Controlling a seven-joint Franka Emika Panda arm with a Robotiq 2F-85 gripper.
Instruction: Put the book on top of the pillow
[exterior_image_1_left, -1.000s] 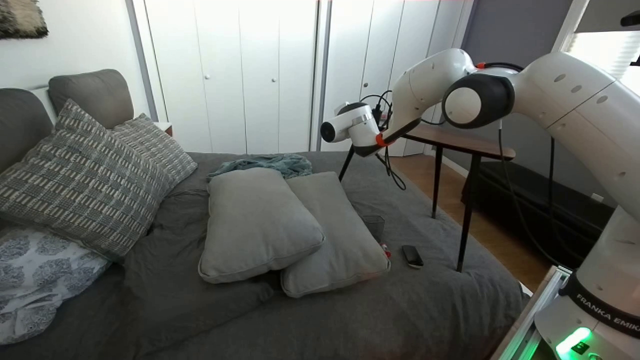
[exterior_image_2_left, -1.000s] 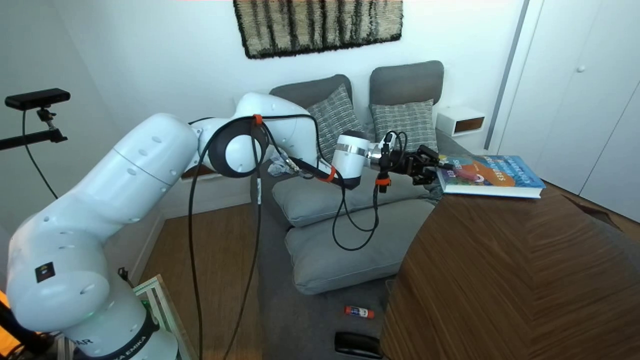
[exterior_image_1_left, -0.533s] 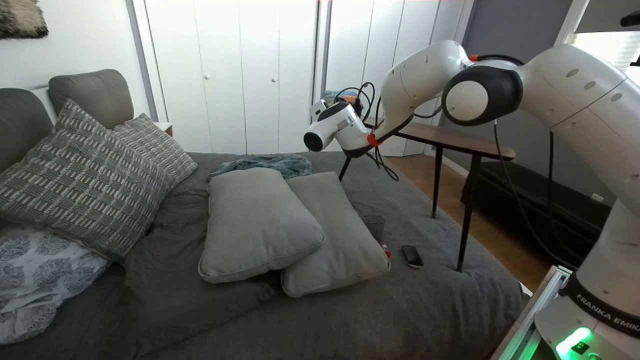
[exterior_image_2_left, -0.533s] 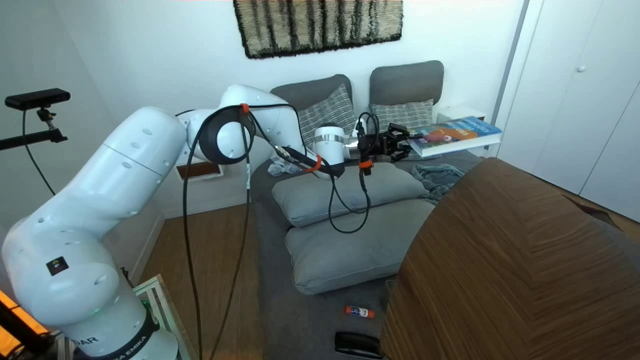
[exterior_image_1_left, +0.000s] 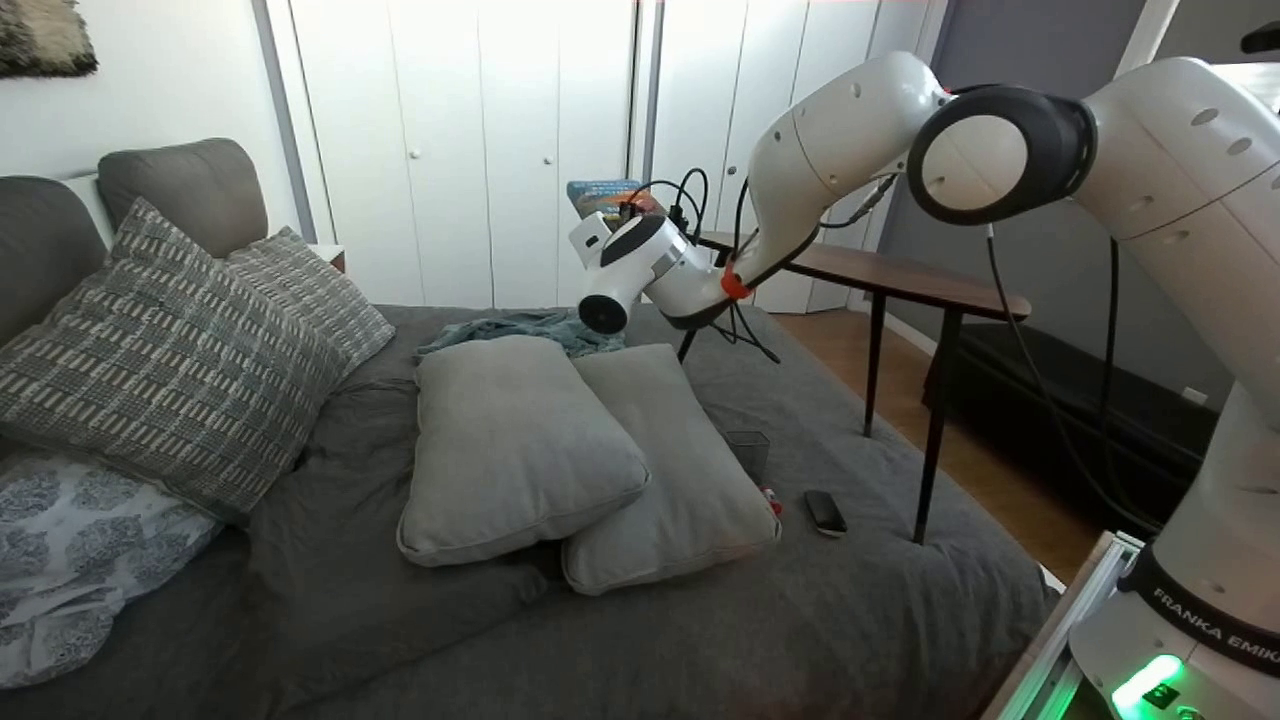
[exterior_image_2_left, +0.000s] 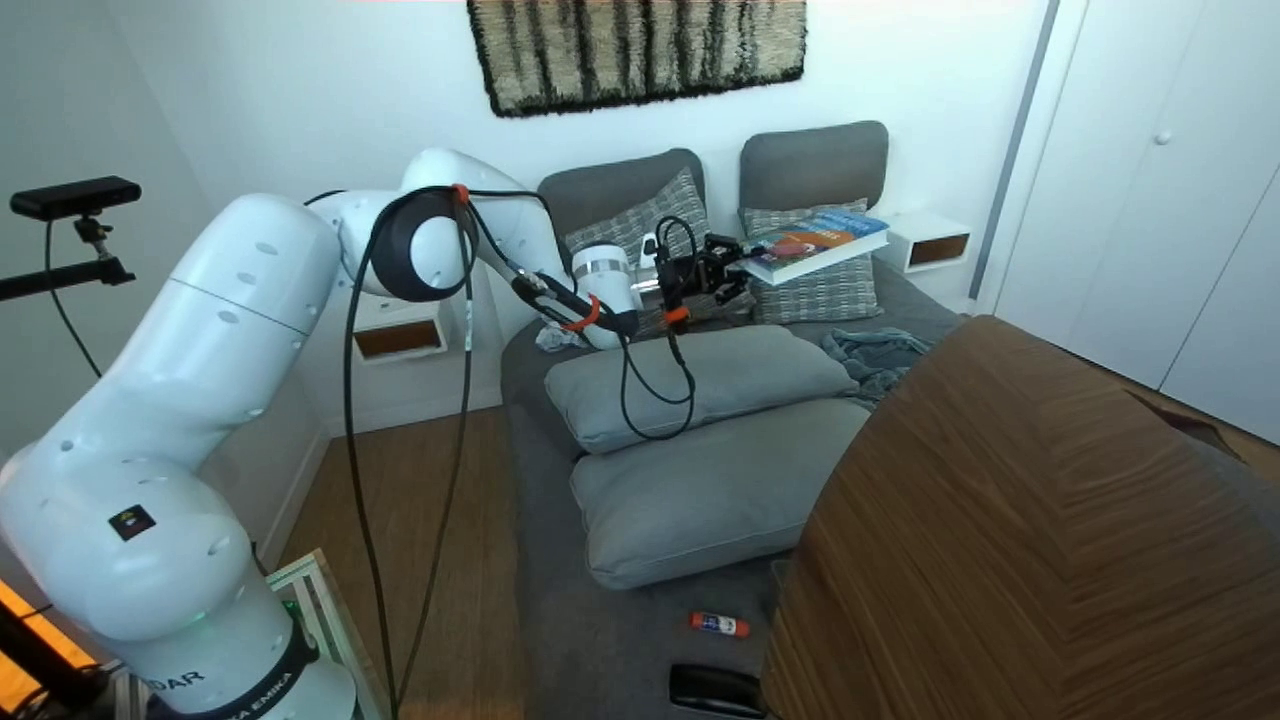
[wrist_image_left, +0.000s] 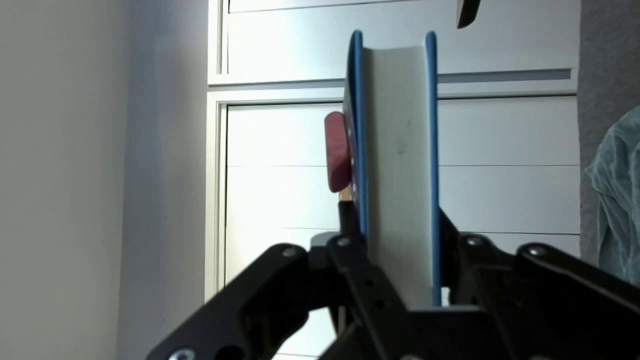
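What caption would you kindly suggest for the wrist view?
A thick, blue-edged hardback book held in the black two-fingered gripper, white panelled doors beyond.

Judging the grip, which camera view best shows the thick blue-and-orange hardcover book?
The wrist view: the book shows large and edge-on, the black gripper pinching it from both sides. Both exterior views show its printed cover, smaller; in an exterior view the white arm hides part.
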